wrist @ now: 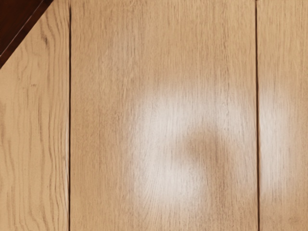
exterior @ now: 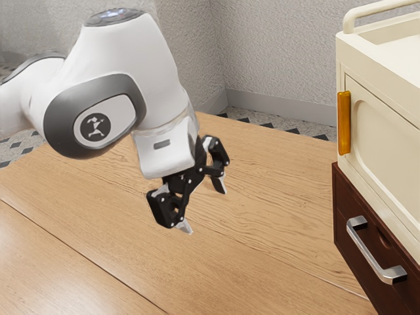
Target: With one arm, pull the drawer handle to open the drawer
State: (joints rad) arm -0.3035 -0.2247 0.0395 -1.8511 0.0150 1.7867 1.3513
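Two fingers [exterior: 222, 185] of the tool [exterior: 205, 209] apart, nothing between them, pointing down over the desk [exterior: 275, 243]. Metal bar handle [exterior: 373, 254]: exterior view's right, near side, on dark brown drawer [exterior: 387, 298], below cream cabinet door [exterior: 390, 141]. Drawer looks shut. Tool well apart from handle.

Main risk: bad approach. Handle runs slanted along the front in the exterior view; without turning the hand to suit, a fingertip could butt the bar or drawer face instead of straddling it. Coming in too high could bump the door or its amber pull [exterior: 344, 123]. Shallow grip: smooth metal may slip. Pulling off-axis: drawer could bind, or cabinet shift.
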